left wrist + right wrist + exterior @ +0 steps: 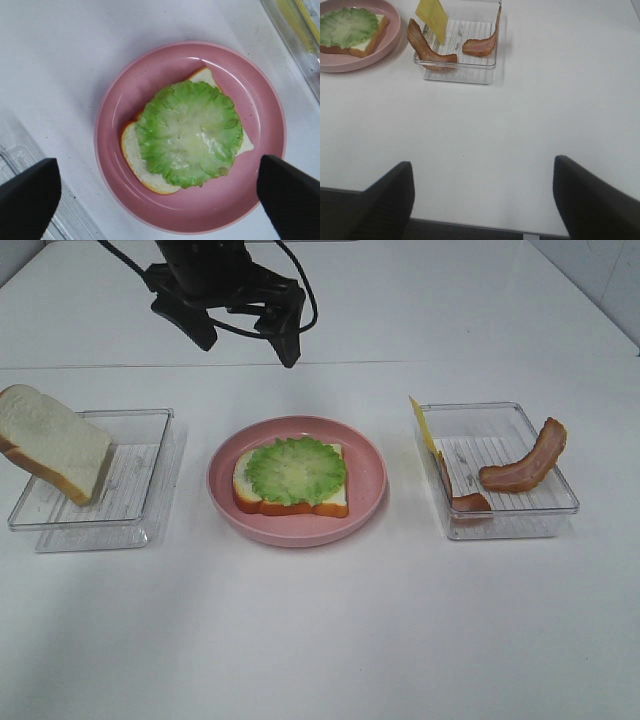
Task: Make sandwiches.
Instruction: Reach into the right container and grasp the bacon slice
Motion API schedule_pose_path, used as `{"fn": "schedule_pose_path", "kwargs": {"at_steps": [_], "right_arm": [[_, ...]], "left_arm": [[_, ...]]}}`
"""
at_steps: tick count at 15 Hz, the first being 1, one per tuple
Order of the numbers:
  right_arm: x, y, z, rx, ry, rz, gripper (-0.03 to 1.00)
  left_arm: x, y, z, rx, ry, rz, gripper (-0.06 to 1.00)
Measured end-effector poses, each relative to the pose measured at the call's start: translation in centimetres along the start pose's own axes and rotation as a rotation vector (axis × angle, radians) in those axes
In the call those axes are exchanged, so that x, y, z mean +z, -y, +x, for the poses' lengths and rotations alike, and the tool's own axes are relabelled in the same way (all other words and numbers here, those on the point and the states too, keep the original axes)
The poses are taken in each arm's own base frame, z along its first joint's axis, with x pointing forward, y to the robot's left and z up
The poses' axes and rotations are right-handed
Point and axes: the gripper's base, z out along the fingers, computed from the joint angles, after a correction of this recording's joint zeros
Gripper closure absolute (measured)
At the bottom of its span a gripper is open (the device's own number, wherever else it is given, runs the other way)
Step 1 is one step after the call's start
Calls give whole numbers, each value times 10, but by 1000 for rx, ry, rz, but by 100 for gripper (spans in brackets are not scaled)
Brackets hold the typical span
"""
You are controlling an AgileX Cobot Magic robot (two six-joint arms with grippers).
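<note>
The left gripper (245,343) hung with its jaws spread wide and nothing between them. Straight below it the lettuce leaf (189,133) lay flat on a bread slice (131,150) in the pink plate (107,115), and off to its outer side a second bread slice (55,443) leaned tilted in a clear tray (140,420). The right gripper (487,200) was likewise wide open and empty above the white table (545,110), and well ahead of it another tray (470,75) held two bacon strips (427,47) and an upright cheese square (432,17).
</note>
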Motion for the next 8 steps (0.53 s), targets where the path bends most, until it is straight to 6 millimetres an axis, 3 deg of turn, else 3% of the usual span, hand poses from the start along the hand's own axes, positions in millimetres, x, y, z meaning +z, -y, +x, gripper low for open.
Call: {"fn": "schedule_pose_path", "kwargs": {"at_steps": [3,5,8], "right_arm": [[0,0,0,0,0,0,21],[0,0,0,0,0,0,21],[0,0,0,0,0,0,21]], "left_arm": [[-25,-24,-1,-33,46,-53,-4],[-40,-59,1,-127,72,-92,-4],[-54,-93,12,-210,72,-124,-4]]}}
